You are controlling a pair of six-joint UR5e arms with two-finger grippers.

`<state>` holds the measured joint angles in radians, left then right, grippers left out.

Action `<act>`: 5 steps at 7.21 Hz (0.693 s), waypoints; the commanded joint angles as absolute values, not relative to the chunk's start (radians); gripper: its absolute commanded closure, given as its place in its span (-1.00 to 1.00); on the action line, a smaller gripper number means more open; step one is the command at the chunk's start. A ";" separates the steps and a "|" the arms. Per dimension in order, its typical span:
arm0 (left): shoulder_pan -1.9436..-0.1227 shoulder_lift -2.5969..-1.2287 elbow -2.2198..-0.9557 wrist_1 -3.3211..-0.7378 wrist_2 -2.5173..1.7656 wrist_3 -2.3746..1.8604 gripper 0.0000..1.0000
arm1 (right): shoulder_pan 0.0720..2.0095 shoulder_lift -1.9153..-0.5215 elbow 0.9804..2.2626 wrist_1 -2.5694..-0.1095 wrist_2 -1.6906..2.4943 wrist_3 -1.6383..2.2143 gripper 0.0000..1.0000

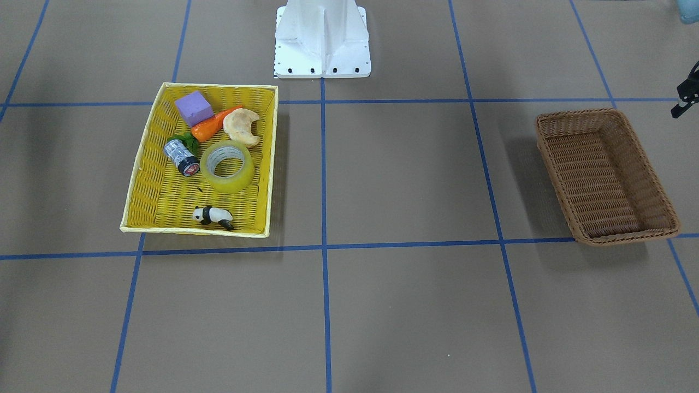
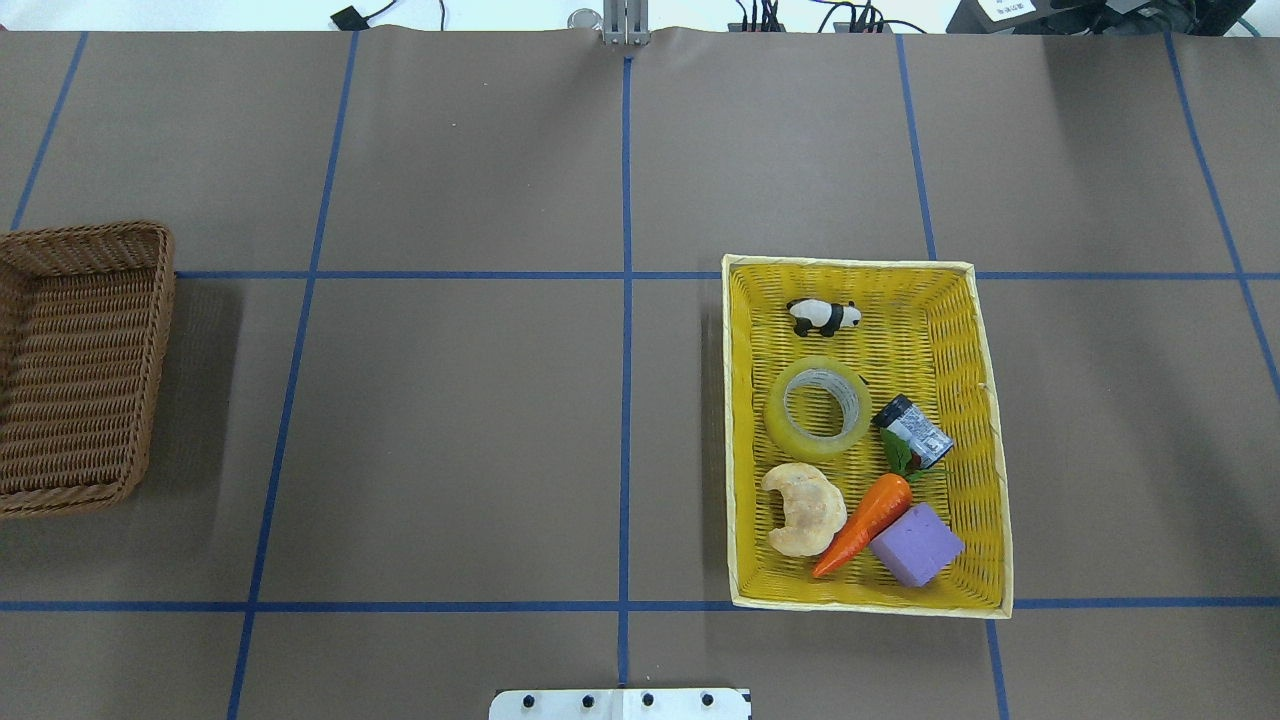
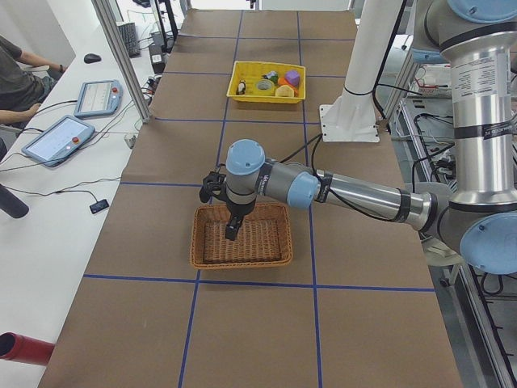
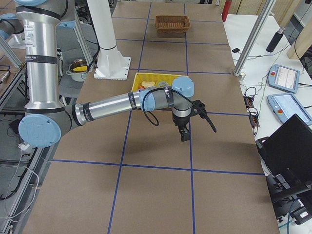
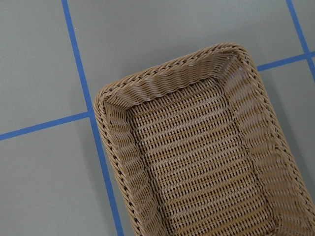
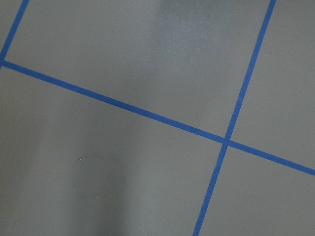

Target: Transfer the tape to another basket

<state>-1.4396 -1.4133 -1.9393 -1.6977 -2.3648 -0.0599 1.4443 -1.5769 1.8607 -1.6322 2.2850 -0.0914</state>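
The tape (image 2: 818,408) lies hole-up in the tray (image 2: 985,400); a cylinder (image 2: 914,430) sits just beside it (croissant (image 2: 803,508) near another side), bare weave toward the panda (image 2: 822,316).

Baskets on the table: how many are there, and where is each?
2. The brown wicker basket sits empty toward the robot's left end of the table. The yellow tray sits on the robot's right, holding the tape. No others show.

The worktop (image 1: 409,180) is covered in flat brown paper, ruled into big squares by blue tape lines (image 1: 323,180). Straight on it sit a yellow woven tray (image 1: 164,204) on the robot's right, a brown wicker basket (image 1: 600,174) well apart on its left, and the white base plate (image 1: 322,60) on the robot's side.
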 commanded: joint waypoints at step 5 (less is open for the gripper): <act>-1.437 -1.416 -1.945 -1.698 -2.364 -0.060 -0.96 | 1.434 -1.563 1.861 -1.632 2.316 -0.092 -1.00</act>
